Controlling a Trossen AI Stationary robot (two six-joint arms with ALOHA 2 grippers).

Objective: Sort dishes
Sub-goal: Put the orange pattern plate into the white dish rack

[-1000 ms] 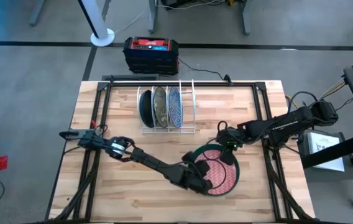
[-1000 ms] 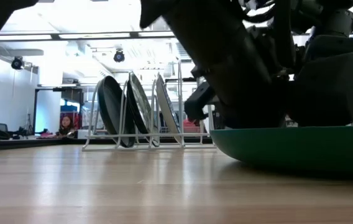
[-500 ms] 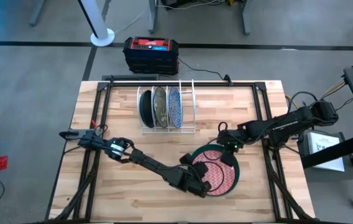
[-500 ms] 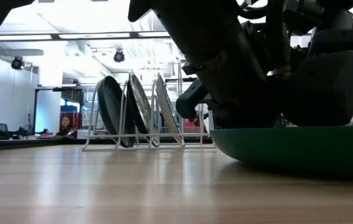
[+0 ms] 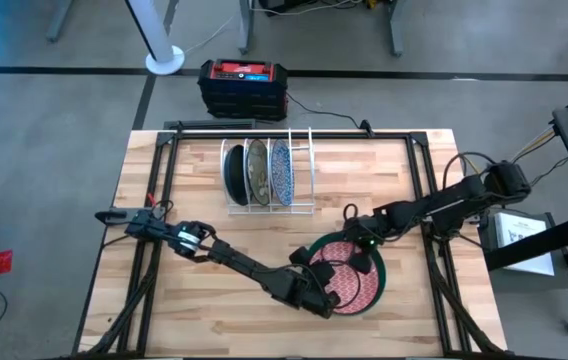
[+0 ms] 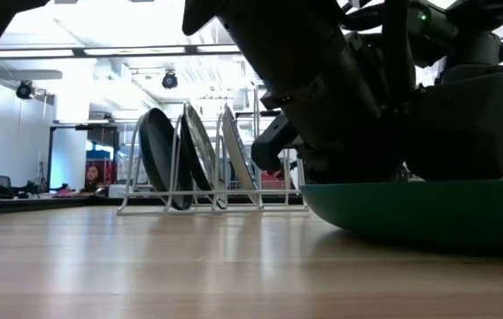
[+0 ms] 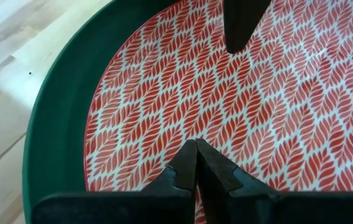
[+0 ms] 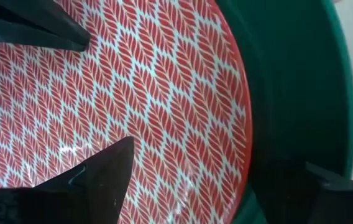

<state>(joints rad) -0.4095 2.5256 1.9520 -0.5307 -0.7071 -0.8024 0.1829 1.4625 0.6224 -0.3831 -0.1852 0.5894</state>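
- Left wrist view shows the left gripper (image 7: 196,163) with its two dark, tapered fingers pressed together tip to tip, holding nothing, low over the red-and-white plate (image 7: 288,118).
- The right gripper (image 8: 220,180) has its fingers spread wide: one dark finger lies over the patterned face, the other outside the red rim, over the green plate (image 8: 288,81), so the jaws straddle the patterned plate's edge without closing on it.
- The red-and-white plate is round and glossy, covered in a repeating red leaf or herringbone print on white, with a thin red edge.
- It sits nested inside the green plate, a smooth, plain, dark green dish with a raised sloping wall; from the low view the wall reads as a shallow curved bowl shape (image 6: 429,213) resting on the table.
- High view places this stacked pair (image 5: 349,280) at the near right of the wooden table (image 5: 194,310), a butcher-block top of pale, striped planks.
- Both arms meet over it, the left arm (image 5: 234,260) reaching in from the left, the right arm (image 5: 444,205) from the right.
- Farther back stands a white wire rack (image 5: 269,172) holding three plates upright on edge: a dark teal plate (image 5: 235,173), an olive mottled plate (image 5: 257,172) and a blue-and-white speckled plate (image 5: 280,171).
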